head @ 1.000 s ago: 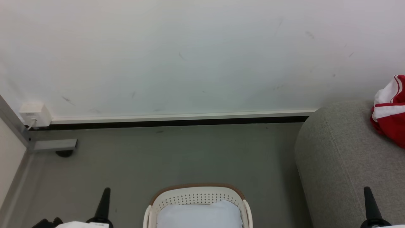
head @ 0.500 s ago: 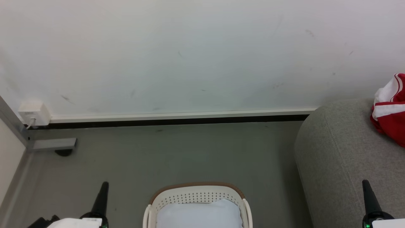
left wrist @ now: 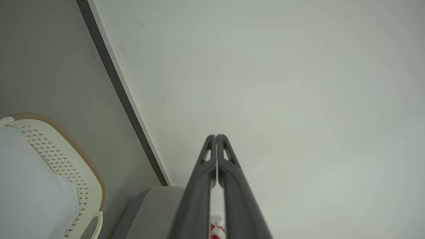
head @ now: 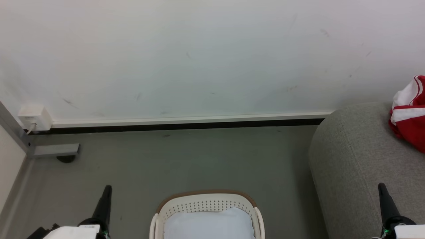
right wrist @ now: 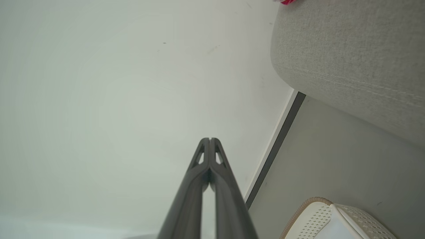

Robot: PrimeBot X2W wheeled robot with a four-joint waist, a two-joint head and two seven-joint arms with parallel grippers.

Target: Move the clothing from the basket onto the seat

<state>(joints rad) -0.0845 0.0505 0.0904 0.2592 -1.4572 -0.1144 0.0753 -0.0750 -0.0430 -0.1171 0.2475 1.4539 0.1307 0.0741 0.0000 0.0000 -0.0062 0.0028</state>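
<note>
You can judge the task done: the red clothing [head: 410, 116] lies on the seat [head: 358, 159] near its far edge, the basket [head: 206, 202] shows a pale cloth [head: 206, 225], and the left gripper [left wrist: 215, 136] and right gripper [right wrist: 210, 139] are empty, fingers pressed together.

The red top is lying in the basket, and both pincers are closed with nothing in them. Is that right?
Not quite. The head view shows the red top lying on the grey sofa, not in the basket, which holds a pale cloth. The left pincer and right pincer are closed with nothing in them.
</note>
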